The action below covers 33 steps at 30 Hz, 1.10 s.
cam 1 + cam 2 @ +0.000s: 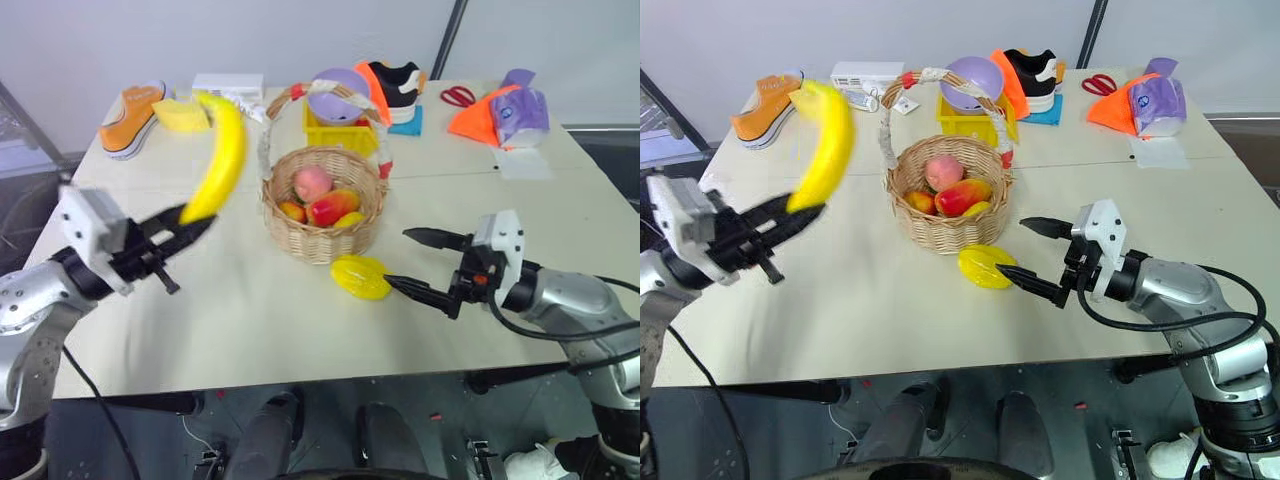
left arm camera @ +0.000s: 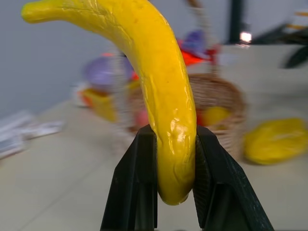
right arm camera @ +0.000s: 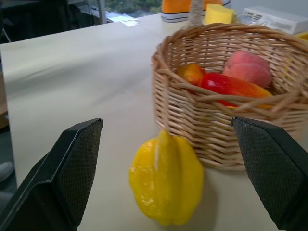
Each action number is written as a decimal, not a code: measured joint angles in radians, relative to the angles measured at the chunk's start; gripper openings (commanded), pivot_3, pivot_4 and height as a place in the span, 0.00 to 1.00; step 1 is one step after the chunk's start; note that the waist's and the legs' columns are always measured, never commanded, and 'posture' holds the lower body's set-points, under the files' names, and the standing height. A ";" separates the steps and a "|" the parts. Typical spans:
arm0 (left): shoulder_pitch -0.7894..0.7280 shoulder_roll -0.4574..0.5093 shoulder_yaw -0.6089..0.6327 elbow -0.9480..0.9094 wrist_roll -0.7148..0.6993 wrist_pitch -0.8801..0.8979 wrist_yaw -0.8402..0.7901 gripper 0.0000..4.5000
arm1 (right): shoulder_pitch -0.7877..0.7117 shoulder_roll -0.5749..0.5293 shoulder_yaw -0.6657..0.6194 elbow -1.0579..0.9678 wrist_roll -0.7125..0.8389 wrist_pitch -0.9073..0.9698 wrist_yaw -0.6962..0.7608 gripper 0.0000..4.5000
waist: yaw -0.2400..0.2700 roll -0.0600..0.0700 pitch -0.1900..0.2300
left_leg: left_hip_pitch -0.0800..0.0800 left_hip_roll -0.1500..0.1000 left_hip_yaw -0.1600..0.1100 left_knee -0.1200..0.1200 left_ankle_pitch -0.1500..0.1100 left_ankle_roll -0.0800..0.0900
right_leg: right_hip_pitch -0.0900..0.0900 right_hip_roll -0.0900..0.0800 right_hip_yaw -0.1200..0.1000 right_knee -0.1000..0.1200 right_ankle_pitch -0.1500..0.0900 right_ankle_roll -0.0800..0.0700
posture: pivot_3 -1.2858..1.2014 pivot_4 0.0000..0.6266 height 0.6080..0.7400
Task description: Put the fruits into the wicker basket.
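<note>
left gripper [image 1: 190, 228] was clamped on the banana [image 1: 222, 155]; right gripper [image 1: 415, 263] gaped, fingers apart, just beside the starfruit [image 1: 361, 276].

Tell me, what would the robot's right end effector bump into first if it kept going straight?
Probably the glossy yellow ridged starfruit, lying on the table between its open fingers, right before the woven wicker basket.
</note>
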 measured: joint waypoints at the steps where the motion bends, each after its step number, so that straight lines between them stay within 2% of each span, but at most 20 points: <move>1: 0.006 0.017 -0.010 -0.031 -0.027 0.027 -0.017 0.09 | -0.004 0.000 0.000 0.009 -0.009 -0.004 0.004 1.00 | -0.001 0.000 0.000 | 0.000 0.000 0.000 -0.001 0.000 0.000 | -0.001 0.000 0.000 0.000 0.000 0.000 | 0.52 0.24 1.00; 5: -0.062 0.063 -0.097 -0.062 -0.077 0.148 -0.013 0.09 | -0.021 0.003 0.004 0.021 -0.020 -0.007 0.011 1.00 | 0.003 0.002 0.001 | 0.000 0.001 0.000 -0.001 0.000 0.000 | -0.001 0.001 -0.001 0.002 -0.001 -0.001 | 0.52 0.24 1.00; 8: -0.267 0.018 -0.248 -0.007 -0.058 0.249 0.053 0.09 | -0.038 0.018 0.016 0.012 -0.025 -0.008 0.001 1.00 | 0.009 0.002 0.001 | 0.000 0.001 -0.001 0.001 0.000 0.000 | 0.001 0.000 -0.003 0.001 0.000 -0.001 | 0.52 0.24 1.00; 13: -0.496 -0.062 -0.451 0.184 0.087 0.275 0.052 0.09 | -0.028 0.024 0.015 -0.012 -0.026 -0.001 -0.027 1.00 | 0.003 0.002 0.001 | -0.002 0.000 0.000 0.001 0.000 0.000 | 0.002 0.000 -0.002 0.002 0.000 0.000 | 0.52 0.24 1.00; 16: -0.580 -0.095 -0.528 0.295 0.170 0.237 0.011 0.09 | -0.017 0.024 0.010 -0.047 -0.025 0.010 -0.047 1.00 | 0.000 0.002 0.001 | -0.003 0.000 -0.001 -0.001 0.002 0.002 | 0.000 0.001 -0.001 0.003 0.000 0.001 | 0.52 0.24 1.00; 17: -0.608 -0.106 -0.552 0.338 0.202 0.220 -0.010 0.32 | -0.009 0.025 0.009 -0.061 -0.025 0.018 -0.057 1.00 | 0.001 0.002 0.001 | -0.003 0.000 -0.001 -0.001 0.002 0.002 | 0.000 0.001 -0.001 0.003 0.000 0.002 | 0.52 0.24 1.00; 19: -0.643 -0.130 -0.567 0.407 0.238 0.199 -0.030 0.48 | 0.006 0.026 0.008 -0.083 -0.023 0.028 -0.074 1.00 | 0.002 0.002 0.001 | -0.003 0.000 -0.001 -0.001 0.002 0.002 | 0.000 0.001 -0.002 0.003 0.000 0.002 | 0.52 0.24 1.00; 23: -0.667 -0.150 -0.578 0.479 0.295 0.154 -0.069 0.92 | 0.022 0.027 0.023 -0.137 -0.019 0.067 -0.118 1.00 | 0.000 0.002 0.001 | -0.003 0.000 -0.001 -0.001 0.002 0.002 | 0.000 0.001 -0.001 0.002 0.000 0.001 | 0.52 0.24 1.00; 25: -0.667 -0.163 -0.573 0.483 0.298 0.132 -0.085 0.92 | 0.021 0.033 0.050 -0.145 -0.030 0.089 -0.143 1.00 | 0.002 0.002 0.001 | -0.003 0.000 -0.001 0.000 0.001 0.002 | 0.000 0.001 -0.002 0.002 0.000 0.000 | 0.52 0.24 1.00; 29: -0.657 -0.169 -0.478 0.469 0.230 0.117 -0.146 0.92 | 0.004 0.052 0.167 -0.131 -0.104 0.109 -0.181 1.00 | -0.003 0.002 0.001 | -0.003 0.000 -0.001 0.000 0.002 0.002 | -0.001 0.001 -0.002 0.003 0.000 0.000 | 0.52 0.24 1.00; 33: -0.523 -0.089 -0.385 0.355 0.155 0.115 -0.241 0.92 | -0.048 0.087 0.247 -0.056 -0.188 0.103 -0.206 1.00 | -0.021 0.002 0.001 | -0.002 0.000 -0.002 -0.001 0.002 0.002 | 0.000 0.001 -0.001 0.003 0.000 0.000 | 0.52 0.24 1.00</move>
